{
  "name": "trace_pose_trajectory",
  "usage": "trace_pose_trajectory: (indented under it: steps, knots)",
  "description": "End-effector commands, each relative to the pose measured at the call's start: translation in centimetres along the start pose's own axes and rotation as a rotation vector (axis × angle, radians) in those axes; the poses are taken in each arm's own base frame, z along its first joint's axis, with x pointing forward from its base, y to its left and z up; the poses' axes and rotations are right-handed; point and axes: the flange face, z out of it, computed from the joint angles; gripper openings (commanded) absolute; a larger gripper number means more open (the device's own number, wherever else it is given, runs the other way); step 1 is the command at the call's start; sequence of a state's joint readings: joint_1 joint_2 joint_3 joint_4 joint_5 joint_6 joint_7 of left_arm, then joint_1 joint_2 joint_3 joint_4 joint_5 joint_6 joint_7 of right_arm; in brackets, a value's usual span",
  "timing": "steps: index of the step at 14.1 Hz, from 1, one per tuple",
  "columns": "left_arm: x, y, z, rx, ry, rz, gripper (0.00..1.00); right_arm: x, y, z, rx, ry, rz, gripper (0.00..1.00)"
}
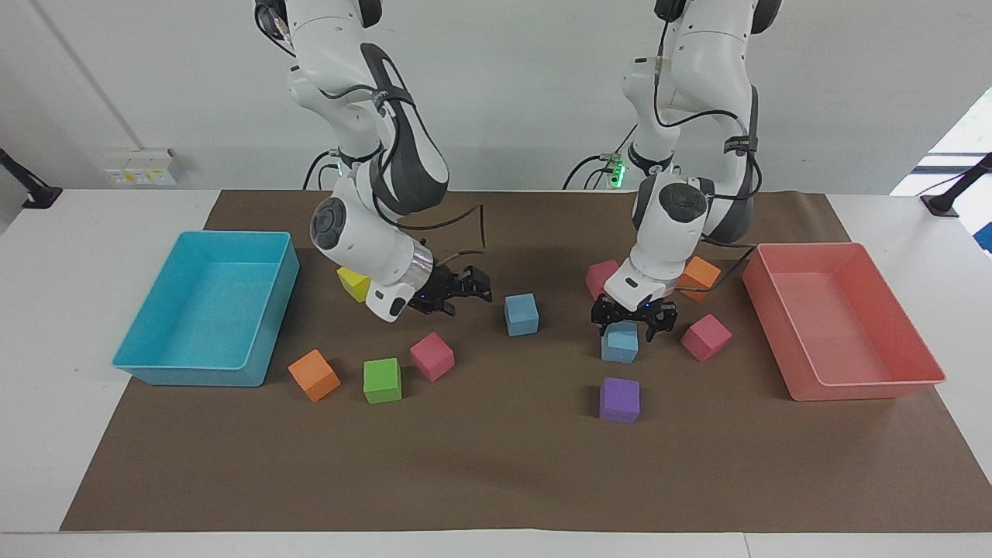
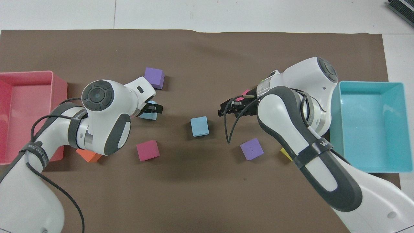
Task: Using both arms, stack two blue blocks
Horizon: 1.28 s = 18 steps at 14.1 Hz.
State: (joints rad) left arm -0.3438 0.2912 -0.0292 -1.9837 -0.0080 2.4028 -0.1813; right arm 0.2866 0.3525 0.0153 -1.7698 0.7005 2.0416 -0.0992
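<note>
One blue block (image 1: 521, 314) (image 2: 199, 126) sits alone near the middle of the mat. The other blue block (image 1: 620, 347) (image 2: 149, 114) lies toward the left arm's end, partly covered from above. My left gripper (image 1: 628, 325) (image 2: 152, 108) is down at that block's top, open, with a finger on either side of it. My right gripper (image 1: 473, 288) (image 2: 223, 110) is tilted sideways well above the mat, beside the middle blue block on the side toward the cyan tray. It is apart from the block, open and holding nothing.
A cyan tray (image 1: 209, 364) stands at the right arm's end and a pink tray (image 1: 852, 387) at the left arm's end. Purple cubes (image 1: 619, 400) (image 2: 251, 149), pink cubes (image 1: 432, 356) (image 1: 705, 337), orange (image 1: 314, 374), green (image 1: 382, 380) and yellow (image 1: 353, 285) cubes lie scattered.
</note>
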Motion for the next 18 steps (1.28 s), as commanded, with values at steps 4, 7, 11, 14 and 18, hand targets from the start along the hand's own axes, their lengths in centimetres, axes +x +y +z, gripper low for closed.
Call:
trace_pose_trajectory:
  steps: [4, 7, 11, 14, 18]
  knots:
    - [0.0, 1.2, 4.9, 0.001, -0.001, -0.063, 1.00, -0.9, 2.8, 1.9, 0.119, -0.006, 0.066, 0.00]
    - [-0.1, 0.9, 4.9, 0.005, -0.007, -0.066, 1.00, -0.9, 3.7, 2.8, 0.128, -0.011, 0.087, 0.00]
    - [0.0, 0.8, 4.1, 0.005, -0.006, -0.067, 1.00, -0.6, 6.2, 4.1, 0.195, -0.011, 0.096, 0.00]
    - [-0.1, 0.7, 4.0, 0.007, -0.016, -0.069, 1.00, -1.0, 6.9, 5.6, 0.231, -0.004, 0.119, 0.00]
    - [0.1, 0.5, 2.4, 0.006, -0.006, -0.073, 1.00, -1.9, 7.9, 6.9, 0.279, -0.002, 0.173, 0.00]
